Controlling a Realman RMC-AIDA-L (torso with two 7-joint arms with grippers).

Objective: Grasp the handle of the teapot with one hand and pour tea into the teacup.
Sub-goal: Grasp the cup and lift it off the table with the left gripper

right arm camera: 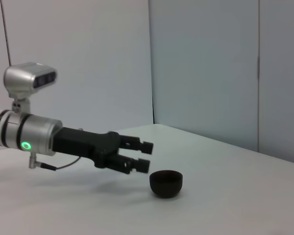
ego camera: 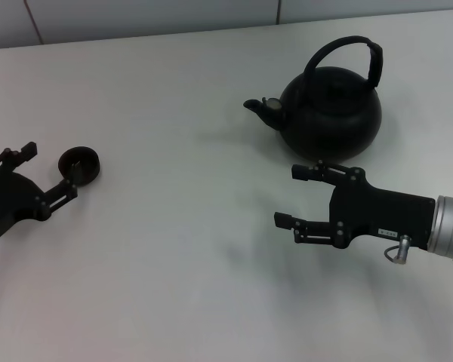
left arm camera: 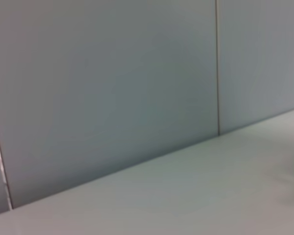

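Note:
The large black teapot (ego camera: 332, 113) stands at the far right of the table with its spout pointing left. Its arched handle (ego camera: 355, 47) stands upright over the lid. The small black teacup (ego camera: 79, 164) sits at the left. It also shows in the right wrist view (right arm camera: 166, 182). My left gripper (ego camera: 51, 170) is open and empty, and its fingertips reach the cup's near side. It shows open in the right wrist view (right arm camera: 147, 155) too. My right gripper (ego camera: 289, 196) is open and empty, just in front of the teapot and apart from it.
Everything stands on a white table (ego camera: 174, 249). A grey panelled wall (ego camera: 136, 19) runs along its far edge. The left wrist view shows only that wall (left arm camera: 112, 83) and a strip of table (left arm camera: 186, 196).

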